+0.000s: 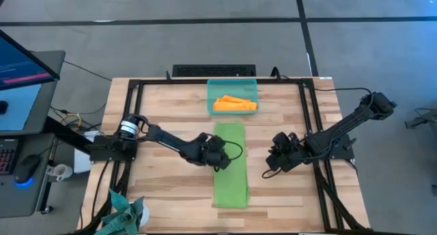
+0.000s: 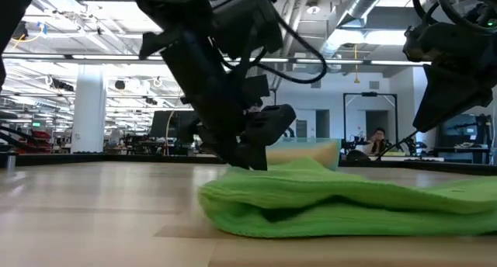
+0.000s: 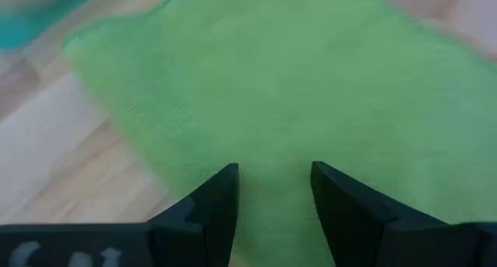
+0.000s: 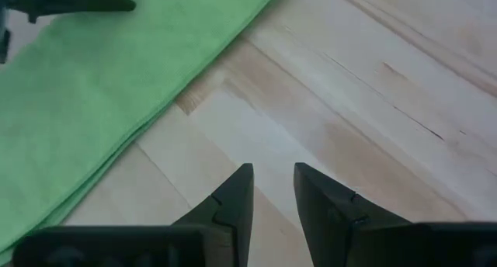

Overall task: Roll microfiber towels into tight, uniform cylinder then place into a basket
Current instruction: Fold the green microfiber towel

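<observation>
Hovering over the green towel (image 1: 230, 165), the left gripper (image 3: 273, 182) is unclenched, holding nothing. Beside the towel, the right gripper (image 4: 272, 182) is empty too. A one-sided pinch could roll it crooked.

**Left arm low, right arm higher, fingers parted**

Your left arm reaches in from the left edge, elbow bent, its left gripper (image 1: 220, 155) tipped down toward the centre with fingers (image 3: 211, 209) parted and nothing between them. Your right arm stretches in from the far right corner; the right gripper (image 1: 276, 161) hangs higher, jaws slightly apart, also empty.
</observation>
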Available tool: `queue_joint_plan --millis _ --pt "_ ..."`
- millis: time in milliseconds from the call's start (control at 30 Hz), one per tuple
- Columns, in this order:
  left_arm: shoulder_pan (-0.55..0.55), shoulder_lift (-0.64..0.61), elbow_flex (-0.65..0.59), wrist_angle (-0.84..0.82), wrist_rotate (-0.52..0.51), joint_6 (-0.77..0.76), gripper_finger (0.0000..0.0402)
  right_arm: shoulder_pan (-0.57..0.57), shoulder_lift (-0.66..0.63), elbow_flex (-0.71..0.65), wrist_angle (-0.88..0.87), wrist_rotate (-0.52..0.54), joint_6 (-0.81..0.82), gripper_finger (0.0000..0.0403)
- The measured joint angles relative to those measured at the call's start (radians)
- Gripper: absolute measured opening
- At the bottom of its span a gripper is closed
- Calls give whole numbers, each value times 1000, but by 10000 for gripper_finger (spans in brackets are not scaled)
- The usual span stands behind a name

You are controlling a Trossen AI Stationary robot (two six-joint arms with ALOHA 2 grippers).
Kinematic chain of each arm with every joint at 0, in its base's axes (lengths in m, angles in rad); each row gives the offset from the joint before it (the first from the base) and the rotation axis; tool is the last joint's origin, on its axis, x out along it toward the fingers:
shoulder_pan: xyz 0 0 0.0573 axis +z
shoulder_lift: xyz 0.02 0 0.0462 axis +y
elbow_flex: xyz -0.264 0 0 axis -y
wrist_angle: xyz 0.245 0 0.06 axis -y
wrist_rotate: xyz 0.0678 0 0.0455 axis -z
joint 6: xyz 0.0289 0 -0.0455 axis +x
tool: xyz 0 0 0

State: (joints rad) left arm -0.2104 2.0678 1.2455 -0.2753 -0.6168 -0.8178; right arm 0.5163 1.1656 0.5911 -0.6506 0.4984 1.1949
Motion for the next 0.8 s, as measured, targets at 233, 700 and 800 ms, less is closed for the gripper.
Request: queue_joint_plan --millis 233,700,800 --pt "-45 -13 97 -10 -108 219 155 -20 0 0 87 0 -170 118" --pt "-316 -35 358 -487 -189 321 155 103 0 0 646 -1 -714 118" --pt "-356 -35 339 -502 -137 245 155 148 0 0 771 20 -797 118"
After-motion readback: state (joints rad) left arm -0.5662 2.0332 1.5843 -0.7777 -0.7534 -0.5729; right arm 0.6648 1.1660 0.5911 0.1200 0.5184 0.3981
